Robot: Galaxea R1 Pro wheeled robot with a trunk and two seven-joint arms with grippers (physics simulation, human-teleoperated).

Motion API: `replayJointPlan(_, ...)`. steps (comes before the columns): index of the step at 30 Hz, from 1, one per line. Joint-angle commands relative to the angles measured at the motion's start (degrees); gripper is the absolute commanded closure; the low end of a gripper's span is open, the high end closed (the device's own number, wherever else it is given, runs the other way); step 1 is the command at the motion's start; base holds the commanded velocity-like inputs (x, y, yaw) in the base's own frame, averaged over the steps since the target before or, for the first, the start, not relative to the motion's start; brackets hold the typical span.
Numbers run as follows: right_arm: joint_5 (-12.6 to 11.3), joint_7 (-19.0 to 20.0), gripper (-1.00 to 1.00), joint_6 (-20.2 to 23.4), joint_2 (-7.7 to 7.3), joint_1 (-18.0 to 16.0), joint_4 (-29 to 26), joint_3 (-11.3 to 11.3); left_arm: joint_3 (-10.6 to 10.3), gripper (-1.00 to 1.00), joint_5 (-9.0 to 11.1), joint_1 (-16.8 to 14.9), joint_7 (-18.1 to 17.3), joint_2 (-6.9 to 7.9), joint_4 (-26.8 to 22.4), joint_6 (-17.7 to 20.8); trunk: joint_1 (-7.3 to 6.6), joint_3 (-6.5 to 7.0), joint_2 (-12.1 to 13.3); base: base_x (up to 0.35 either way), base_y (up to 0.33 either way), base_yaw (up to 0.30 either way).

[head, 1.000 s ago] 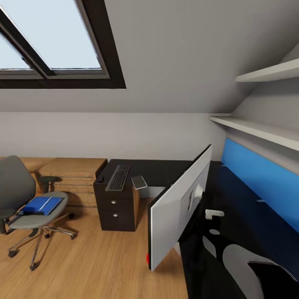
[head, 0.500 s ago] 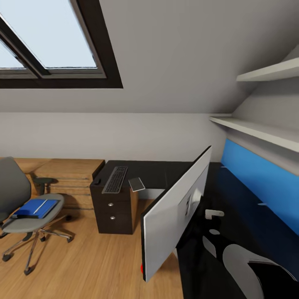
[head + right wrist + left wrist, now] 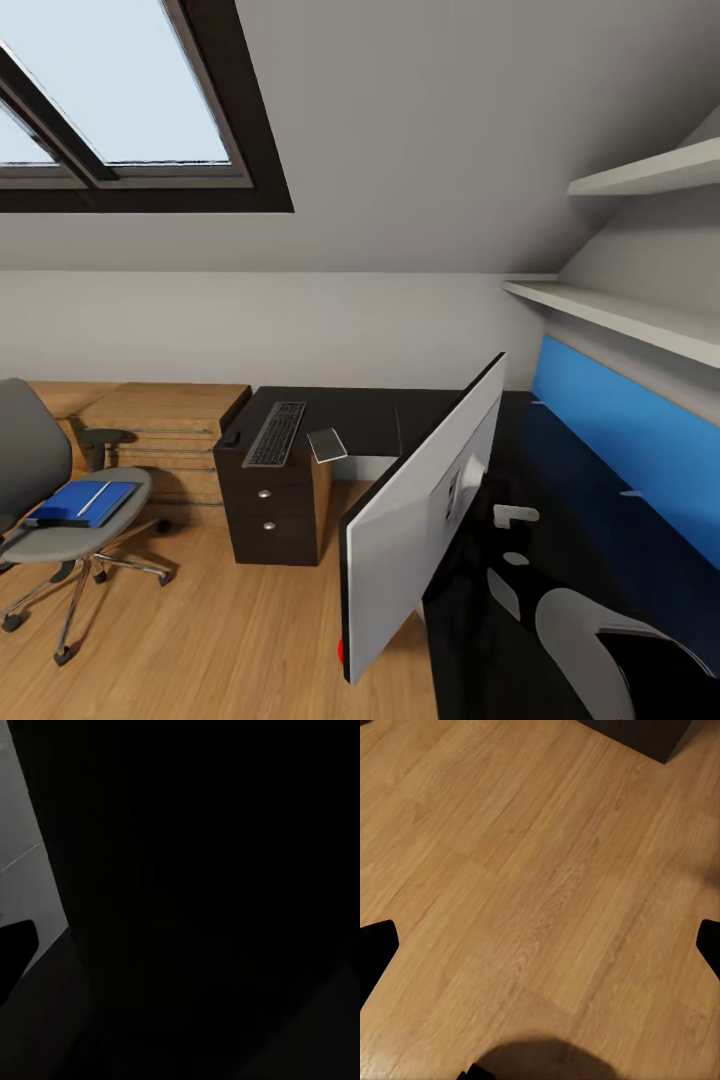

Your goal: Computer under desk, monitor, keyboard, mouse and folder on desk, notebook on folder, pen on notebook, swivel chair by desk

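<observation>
**Workspace items, scattered**

The keyboard (image 3: pixel 274 434) and tiny mouse (image 3: pixel 231 438) lie on the black desk (image 3: pixel 370 415) above its drawers. The monitor (image 3: pixel 425 510) leans tilted — back facing out. On the swivel chair (image 3: pixel 55 500) rests the blue folder (image 3: pixel 82 503), pen (image 3: pixel 96 497) on top.

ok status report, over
left gripper open over floor; right gripper too dark to tell. monitor tilted at desk edge. folder on swivel chair.

Glossy black desk (image 3: pixel 370 415); light wood-grain floor (image 3: pixel 540 885).
</observation>
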Motion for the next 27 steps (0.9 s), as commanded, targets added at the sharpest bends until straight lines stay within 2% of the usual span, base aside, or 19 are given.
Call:
replayJointPlan(1,0.26,-0.06,-1.0,-0.21,0.08,-0.07,0.07,-0.36,-0.43,-1.0,0.6,-0.03,0.41,0.1,-0.1,-0.34,0.02,-0.08,-0.07,0.0,0.0,0.0)
replayJointPlan(2,0.26,-0.06,-1.0,-0.2,0.12,-0.07,0.07,-0.36,-0.42,-1.0,0.6,-0.03,0.41,0.1,-0.1,-0.34,0.02,-0.08,-0.07,0.0,0.0,0.0)
replayJointPlan(3,0.26,-0.06,1.0,-0.18,0.18,-0.06,0.07,-0.36,-0.42,-1.0,0.6,-0.03,0.41,0.1,-0.1,-0.34,0.02,-0.08,-0.07,0.0,0.0,0.0)
replayJointPlan(27,0.26,-0.06,1.0,-0.18,0.19,-0.09,0.05,-0.31,-0.45,-1.0,0.6,-0.03,0.41,0.1,-0.1,-0.37,0.02,-0.08,-0.07,0.0,0.0,0.0)
